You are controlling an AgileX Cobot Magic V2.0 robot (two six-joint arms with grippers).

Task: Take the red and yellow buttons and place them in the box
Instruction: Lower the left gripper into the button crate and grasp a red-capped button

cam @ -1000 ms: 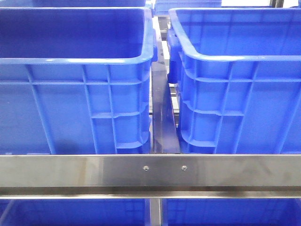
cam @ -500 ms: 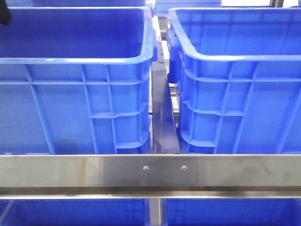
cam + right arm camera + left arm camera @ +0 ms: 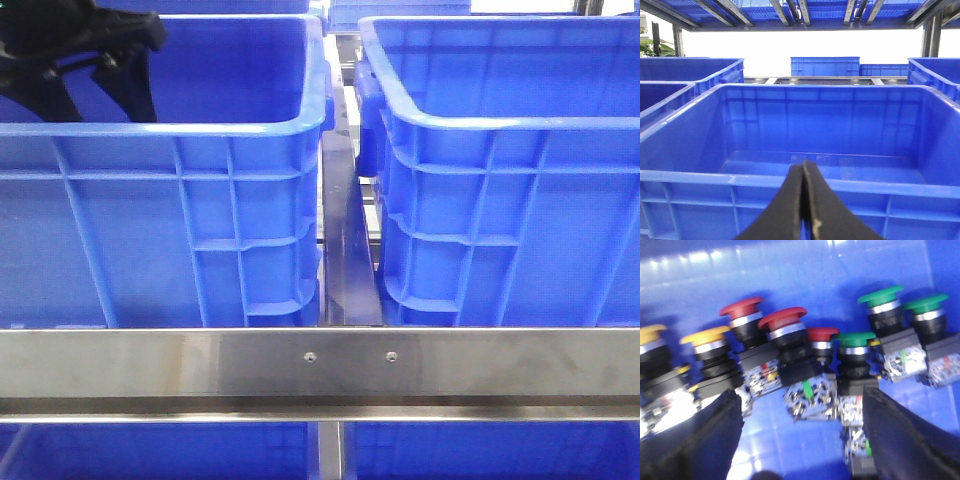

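Several push buttons with black bodies lie in a row on the floor of the left blue crate. The left wrist view shows two yellow buttons, three red buttons and three green ones. My left gripper hangs open over them, a short way off the red buttons, with nothing between its fingers. In the front view the left gripper reaches into that crate at top left. My right gripper is shut and empty, facing an empty blue box.
A second blue crate stands to the right, split from the left one by a narrow gap with a metal bar. A steel rail crosses the front. More blue crates and shelving stand behind.
My left gripper has come into the front view from the upper left edge and moved rightward over the left crate. The crates have not moved.
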